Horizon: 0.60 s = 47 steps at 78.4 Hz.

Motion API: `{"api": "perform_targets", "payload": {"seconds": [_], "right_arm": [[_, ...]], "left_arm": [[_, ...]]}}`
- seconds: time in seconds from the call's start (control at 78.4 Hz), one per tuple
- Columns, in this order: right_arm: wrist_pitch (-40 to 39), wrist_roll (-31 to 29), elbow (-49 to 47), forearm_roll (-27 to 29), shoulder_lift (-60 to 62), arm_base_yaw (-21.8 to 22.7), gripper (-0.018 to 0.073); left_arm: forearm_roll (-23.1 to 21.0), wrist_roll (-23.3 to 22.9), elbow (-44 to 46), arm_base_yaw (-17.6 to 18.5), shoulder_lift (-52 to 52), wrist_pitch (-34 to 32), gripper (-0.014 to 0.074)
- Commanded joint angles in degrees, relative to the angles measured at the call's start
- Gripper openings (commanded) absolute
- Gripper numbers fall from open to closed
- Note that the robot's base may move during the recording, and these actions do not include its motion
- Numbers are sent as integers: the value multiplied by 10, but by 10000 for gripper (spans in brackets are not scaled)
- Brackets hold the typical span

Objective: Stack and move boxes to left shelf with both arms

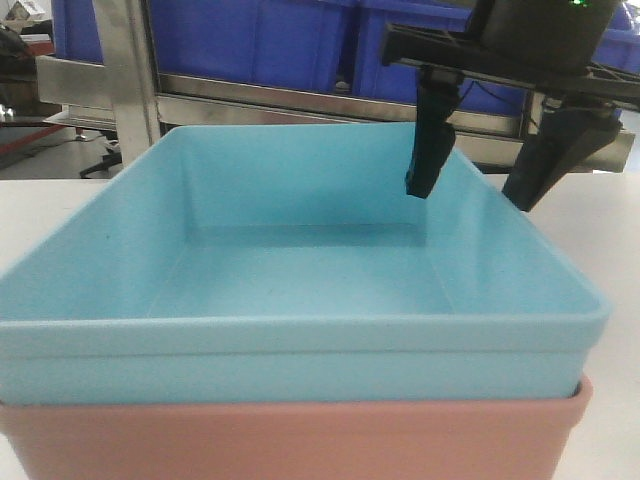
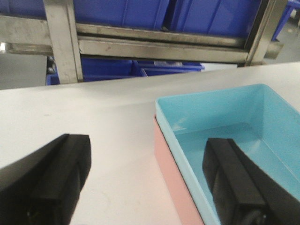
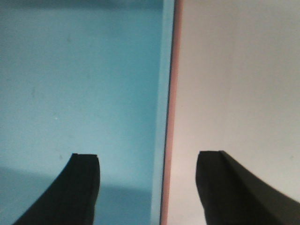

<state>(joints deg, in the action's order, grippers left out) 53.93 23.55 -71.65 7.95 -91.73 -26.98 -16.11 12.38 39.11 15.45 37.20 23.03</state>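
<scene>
You have the sky-blue tub nested inside the pale pink tub, so the stacking looks done; both sit on the white table. What remains is the carry.

Your right gripper hangs over the sky-blue tub's right wall with its jaws spread, one finger inside the tub and the other outside it. The right wrist view confirms this: the two rims run up between the fingers. Your left gripper is spread too, but hangs clear of the sky-blue tub's left wall. Neither claw is gripping anything yet.

This straddle probably sets up one side of a pinch on opposite walls, so the pair lifts level and does not tip.

Beyond the sky-blue tub's far wall stands a steel rack holding dark blue bins. You cannot tell from here which level is the target.
</scene>
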Motion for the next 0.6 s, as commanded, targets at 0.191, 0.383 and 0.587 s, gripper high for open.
{"api": "perform_targets", "payload": {"seconds": [0.191,0.383,0.587], "right_arm": [[-8,-5,-19,-16,37,0,499],[-4,-3,-19,-17,44,0,499],[6,-3,-19,-18,44,0,499]], "left_arm": [[-7,-10,165,10,144,78,405],[69,-149,231,85,237,124,405],[309,-458,308,179,349,258,405]]}}
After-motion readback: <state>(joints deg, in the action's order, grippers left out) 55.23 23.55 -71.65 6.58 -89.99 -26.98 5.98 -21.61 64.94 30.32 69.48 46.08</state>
